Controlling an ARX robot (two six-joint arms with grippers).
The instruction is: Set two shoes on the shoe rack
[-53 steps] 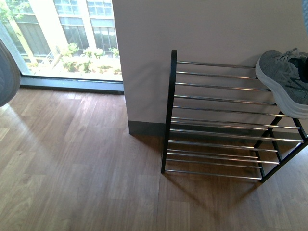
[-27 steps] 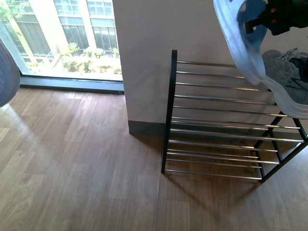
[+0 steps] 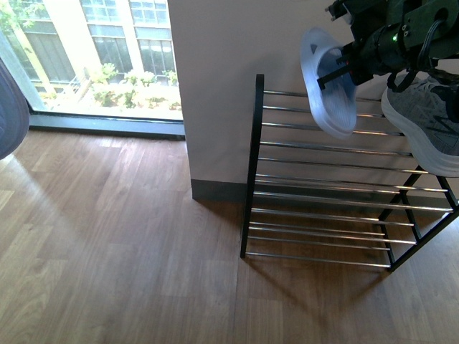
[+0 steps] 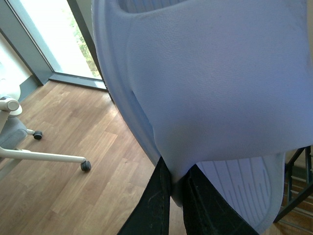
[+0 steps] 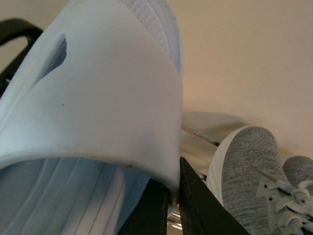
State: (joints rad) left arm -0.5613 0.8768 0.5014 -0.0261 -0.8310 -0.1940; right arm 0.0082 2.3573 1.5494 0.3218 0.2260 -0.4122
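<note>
The right gripper [image 3: 343,66] was clamped on a pale blue slide [image 3: 328,82], smooth moulded plastic with a ribbed footbed, held on edge above the rack's top tier. The rack [image 3: 252,165] was a black metal frame carrying shiny chrome bars in several tiers, standing against a white wall [image 3: 237,43]. 1 grey knit sneaker [image 3: 424,122] with a white sole rested on the top bars, just beside the slide; the right wrist view showed a 2nd sneaker [image 5: 298,171] behind it. The left gripper [image 4: 176,196] was closed on a 2nd slide [image 4: 210,88], its strap finely pebbled. The floor [image 3: 107,244] was wood-grain plank.
</note>
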